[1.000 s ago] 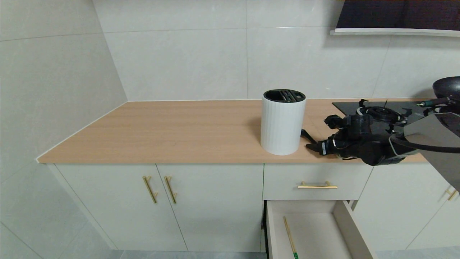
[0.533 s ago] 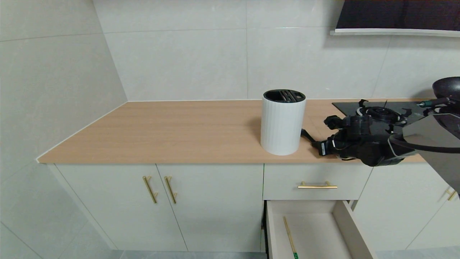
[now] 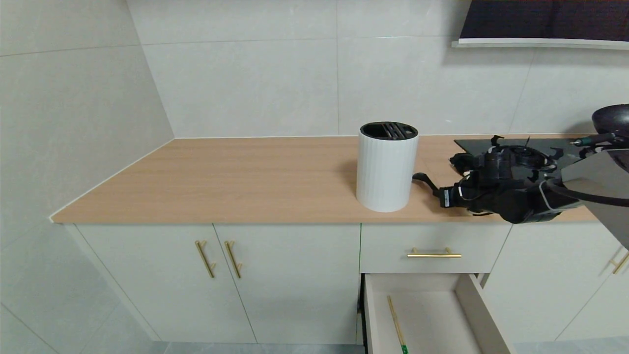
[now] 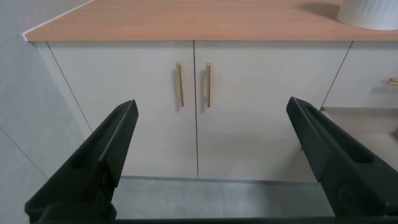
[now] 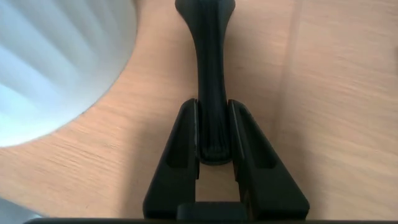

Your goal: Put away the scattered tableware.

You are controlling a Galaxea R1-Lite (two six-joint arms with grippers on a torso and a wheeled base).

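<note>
Right gripper (image 5: 212,111) clenched on the tail of a black utensil handle (image 5: 208,56) low over the countertop (image 3: 245,177), just beside the white ribbed utensil holder (image 3: 386,169), probably end-gripped for dropping into its slots; left gripper (image 4: 211,111) spread wide, empty.

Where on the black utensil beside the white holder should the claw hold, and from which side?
Grip the black utensil by its slim handle end, from the stove side: its other end sits close to the white holder, which blocks that side. The right claw is shut there.
</note>
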